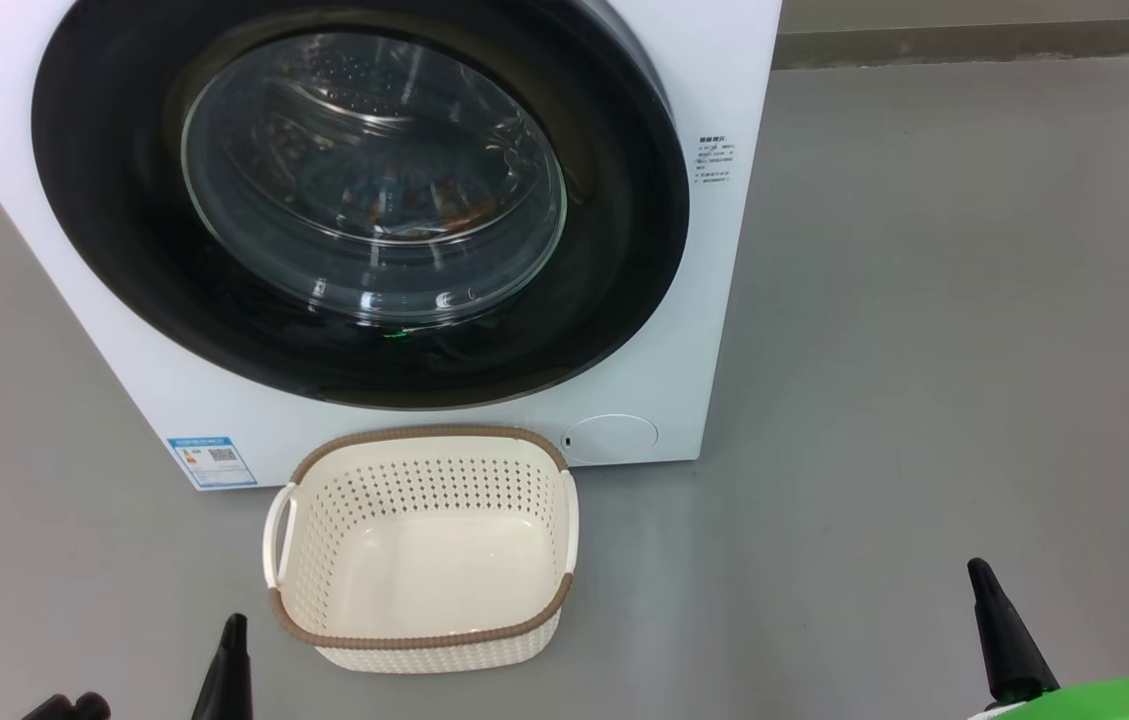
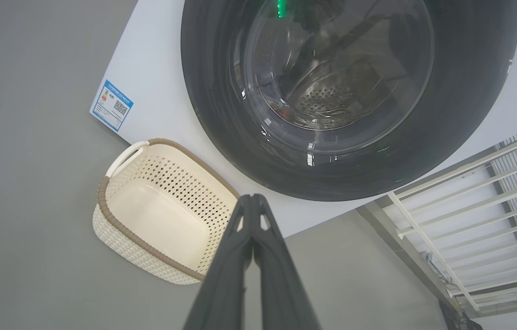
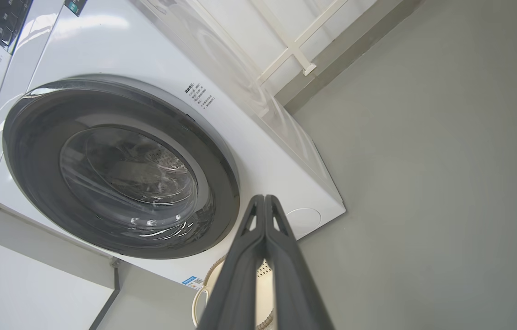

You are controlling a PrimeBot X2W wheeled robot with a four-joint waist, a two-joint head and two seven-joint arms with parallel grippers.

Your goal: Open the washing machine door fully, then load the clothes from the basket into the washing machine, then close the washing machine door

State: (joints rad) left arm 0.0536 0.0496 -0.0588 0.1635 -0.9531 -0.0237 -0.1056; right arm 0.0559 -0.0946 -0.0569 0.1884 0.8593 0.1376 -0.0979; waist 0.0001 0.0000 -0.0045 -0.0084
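Confirming the latch seems all that remains: press the door (image 1: 104,200) squarely on its black edge, not the glass. By the head view, the left claw (image 1: 236,630), clenched on nothing, has the empty basket (image 1: 424,436) at two o'clock. The door, with clothes (image 1: 424,210) behind it, sits at ten o'clock from the right claw (image 1: 980,578), also clenched empty.

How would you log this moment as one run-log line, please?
washing machine door: closed | basket: empty | clothes: orange patches dimly visible behind door glass | left gripper: shut, empty | right gripper: shut, empty
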